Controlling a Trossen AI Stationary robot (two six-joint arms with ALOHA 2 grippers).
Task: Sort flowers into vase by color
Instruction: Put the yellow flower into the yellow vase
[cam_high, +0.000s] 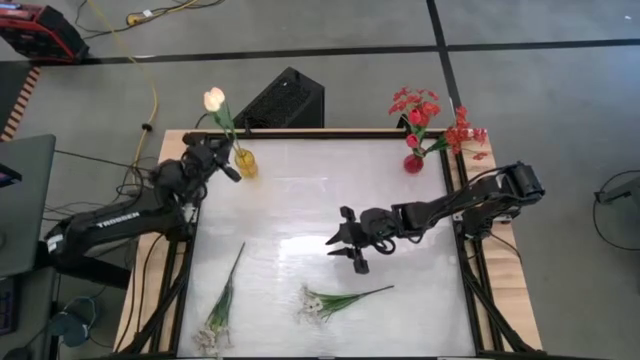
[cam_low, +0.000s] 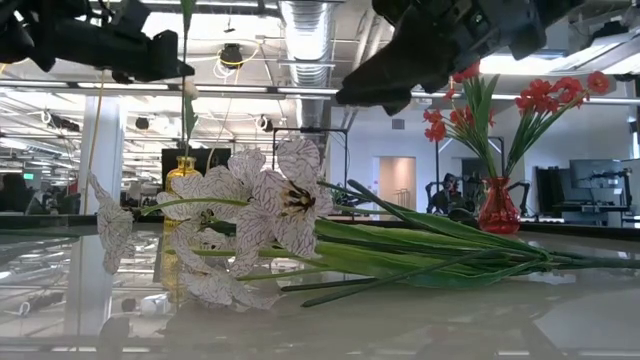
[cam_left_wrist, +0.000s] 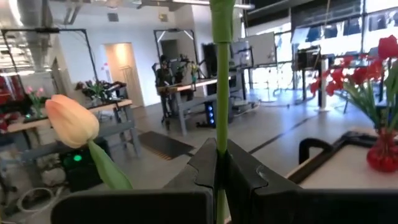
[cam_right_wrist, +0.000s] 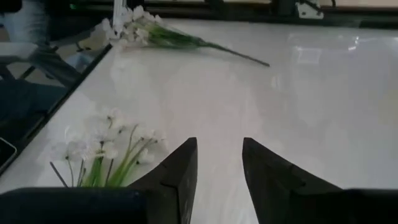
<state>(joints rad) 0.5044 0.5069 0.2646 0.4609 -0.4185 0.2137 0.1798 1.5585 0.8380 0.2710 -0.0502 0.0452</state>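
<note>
Upper left of the high view, your left end effector (cam_high: 232, 165) is clamped shut on the thin green stalk (cam_left_wrist: 219, 93) of the cream tulip bud (cam_high: 214, 99), right over the small yellow glass vase (cam_high: 245, 163). Two white blossom sprays lie lower down: one (cam_high: 222, 305) lower left, the other (cam_high: 335, 300) at bottom centre, stalk running left-right. Your right end effector (cam_high: 345, 243), mid-frame, fingers spread and empty, sits just above that second spray, so it's the nearer arm. The red glass vase (cam_high: 413, 162) with red blossoms is upper right of the tabletop (cam_high: 320, 200).
</note>
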